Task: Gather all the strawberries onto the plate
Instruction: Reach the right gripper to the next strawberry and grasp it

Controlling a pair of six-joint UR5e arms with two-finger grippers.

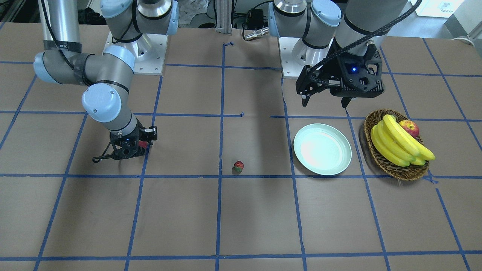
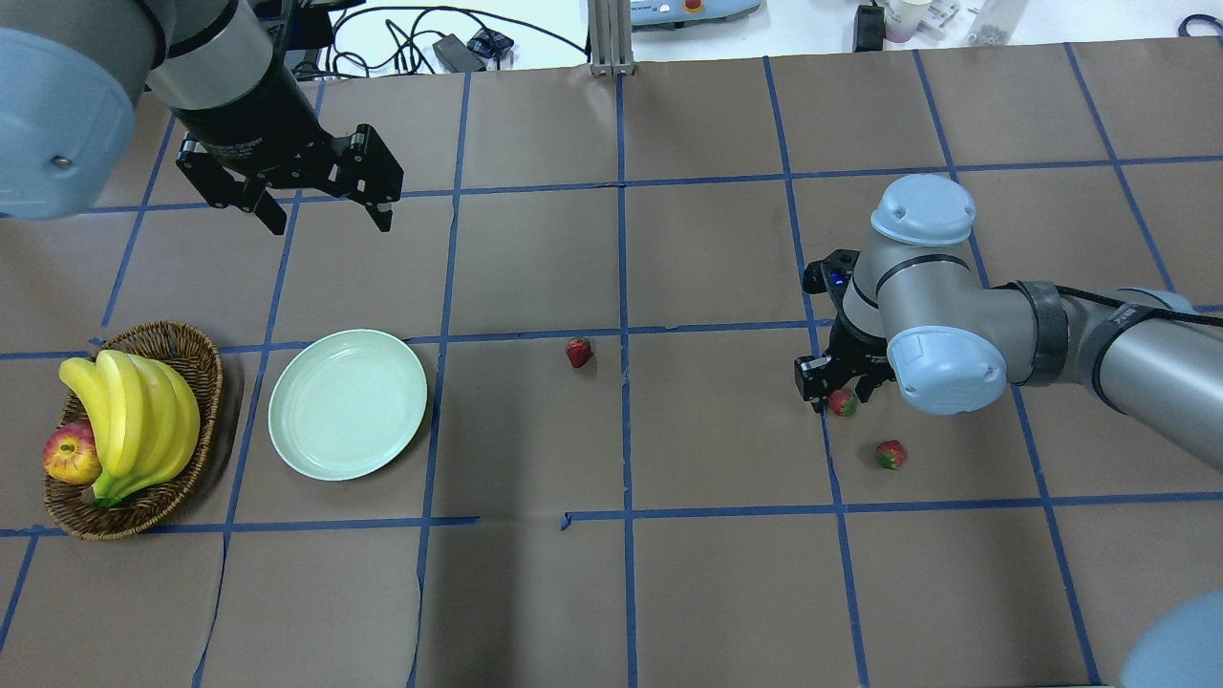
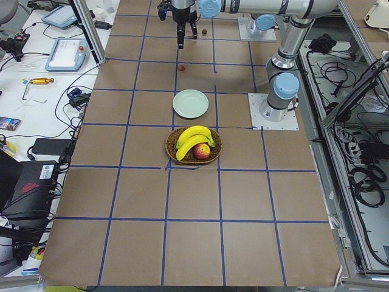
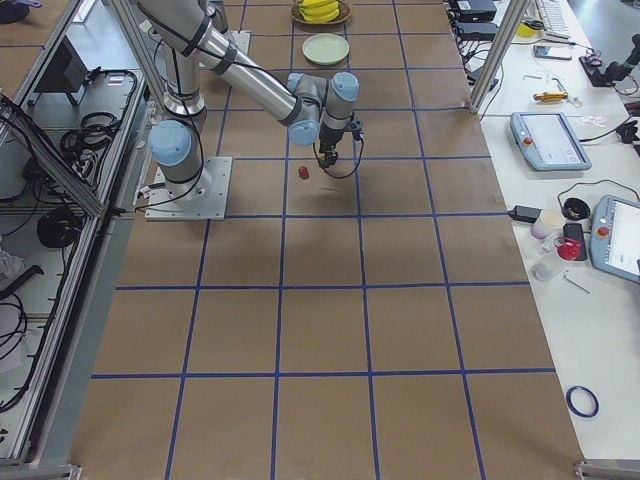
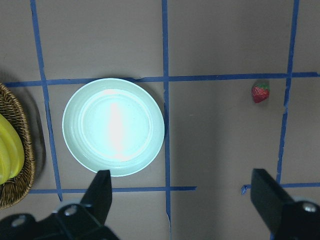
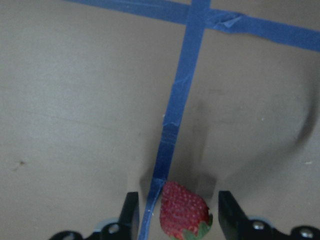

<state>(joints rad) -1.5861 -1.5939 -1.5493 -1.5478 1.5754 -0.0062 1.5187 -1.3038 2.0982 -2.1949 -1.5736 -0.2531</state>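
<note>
Right hand [image 6: 178,202] is open around a strawberry [image 6: 184,214] and should squeeze its middle softly before lifting.

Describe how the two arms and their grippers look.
The left arm and right arm are silver-grey tubes with pale blue joint caps. Black cables run along them; the right one wears black strap bands. The left gripper and right gripper are black, two-fingered, each with a small blue light.
</note>
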